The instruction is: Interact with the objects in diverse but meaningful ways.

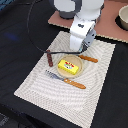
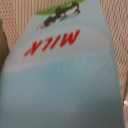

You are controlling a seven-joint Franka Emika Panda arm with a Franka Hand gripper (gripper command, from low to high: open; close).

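A light blue carton with red MILK lettering fills the wrist view, very close to the camera; none of my fingers show there. In the exterior view my gripper hangs low over the far edge of the beige placemat, just behind a small plate. The wrist blocks its jaws, and the carton is hidden in that view. A yellow packet with a red label lies on the plate. A brown sausage lies on the mat toward the exterior view's left of the plate.
An orange-handled knife lies beyond the plate and an orange-handled fork in front of it. A pale pot stands on a brown board at the back right. A black cable loops at the left.
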